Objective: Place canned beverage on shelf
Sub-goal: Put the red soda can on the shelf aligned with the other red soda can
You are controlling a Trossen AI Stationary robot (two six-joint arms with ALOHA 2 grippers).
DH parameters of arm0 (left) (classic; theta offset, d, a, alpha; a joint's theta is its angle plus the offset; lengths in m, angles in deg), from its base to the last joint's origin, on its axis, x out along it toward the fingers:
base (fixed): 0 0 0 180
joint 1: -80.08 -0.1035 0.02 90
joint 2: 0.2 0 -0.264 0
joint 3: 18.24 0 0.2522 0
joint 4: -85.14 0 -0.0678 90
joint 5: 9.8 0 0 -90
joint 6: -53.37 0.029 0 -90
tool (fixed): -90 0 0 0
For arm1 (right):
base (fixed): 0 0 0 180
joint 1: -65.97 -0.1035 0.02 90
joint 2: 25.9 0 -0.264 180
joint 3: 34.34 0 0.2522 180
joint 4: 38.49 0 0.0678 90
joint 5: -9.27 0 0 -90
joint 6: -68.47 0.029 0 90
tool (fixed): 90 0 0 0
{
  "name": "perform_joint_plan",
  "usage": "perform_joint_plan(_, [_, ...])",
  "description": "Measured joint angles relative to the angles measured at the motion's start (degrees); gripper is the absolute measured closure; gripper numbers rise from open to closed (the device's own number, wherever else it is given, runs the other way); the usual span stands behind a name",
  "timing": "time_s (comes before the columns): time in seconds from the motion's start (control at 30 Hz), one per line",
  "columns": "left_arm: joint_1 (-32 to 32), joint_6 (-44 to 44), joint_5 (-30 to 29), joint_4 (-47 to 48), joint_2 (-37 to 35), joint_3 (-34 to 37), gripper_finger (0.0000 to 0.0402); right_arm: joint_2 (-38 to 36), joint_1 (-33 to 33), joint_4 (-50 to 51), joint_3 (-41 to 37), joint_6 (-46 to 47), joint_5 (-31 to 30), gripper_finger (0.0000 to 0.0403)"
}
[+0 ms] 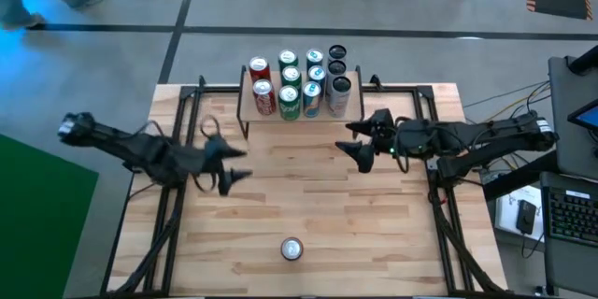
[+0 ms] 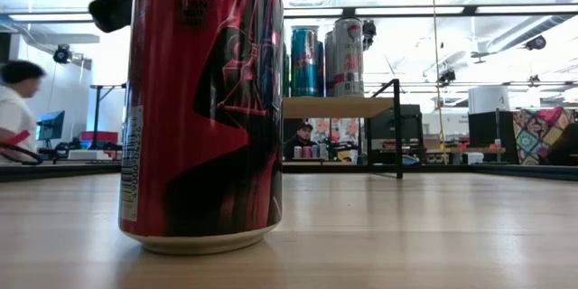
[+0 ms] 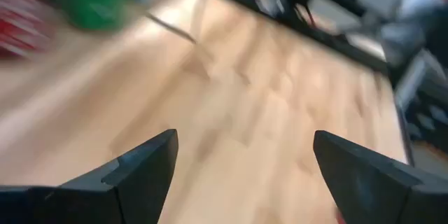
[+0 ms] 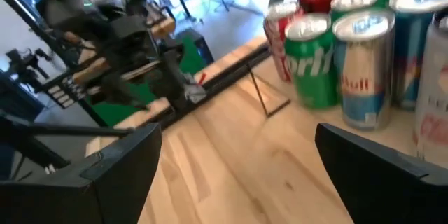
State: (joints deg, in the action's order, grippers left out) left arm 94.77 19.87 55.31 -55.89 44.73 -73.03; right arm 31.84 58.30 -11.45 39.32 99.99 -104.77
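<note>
**Red can alone at the near edge, shelf full of cans at the far end**

The red cylindrical aluminium can stands upright near the front edge of the light-wood plank surface, well apart from both arms. In the low view the same can fills the left of the picture, glossy red with a dark helmet-like print; its top is cut off by the frame.

The small shelf with a flat light-wood top on thin black legs sits at the far end of the surface. It carries a tight cluster of upright cans: red at the left, green in the middle, blue-and-silver and dark ones at the right. From table height the red can hides most of the shelf; only its right end and one leg show.

The left hand hovers over the surface left of centre, its dark fingers spread and grasping nothing; its wrist view is blurred. The right hand hangs just in front of the shelf's right end, fingers wide apart and empty.

Open boards lie between the can and the shelf.
</note>
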Motion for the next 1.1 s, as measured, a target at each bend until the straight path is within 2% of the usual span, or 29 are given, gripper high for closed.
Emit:
perform_joint_plan(0.13, [7.9,-5.3,0.0,0.6,6.7,-1.8,0.0083,0.0,-1.3,2.8,-1.5,2.5,0.0,0.0035])
perform_joint_plan(0.27, [12.0,-7.4,1.8,0.7,14.0,-5.7,0.0083,0.4,-2.9,3.7,-4.8,5.9,2.5,0.0035])
perform_joint_plan(0.37, [12.3,-6.5,6.2,2.9,18.9,-10.5,0.0084,1.3,-4.3,3.8,-7.3,8.5,5.1,0.0035])
perform_joint_plan(0.53, [11.9,-5.2,7.6,12.0,24.7,-19.0,0.0084,4.2,-6.0,3.8,-8.6,10.0,6.5,0.0035])
perform_joint_plan(0.8, [11.5,-5.8,13.0,10.8,29.9,-23.7,0.0084,9.7,-8.4,3.5,-8.9,10.5,6.6,0.0035])
perform_joint_plan(0.97, [11.5,0.6,17.8,10.9,34.7,-27.8,0.0084,14.7,-10.5,3.1,-9.1,13.3,12.1,0.0035])
perform_joint_plan(1.1, [11.4,8.8,19.7,10.7,37.5,-29.1,0.0084,18.7,-14.3,2.3,-8.9,19.7,11.8,0.0035])
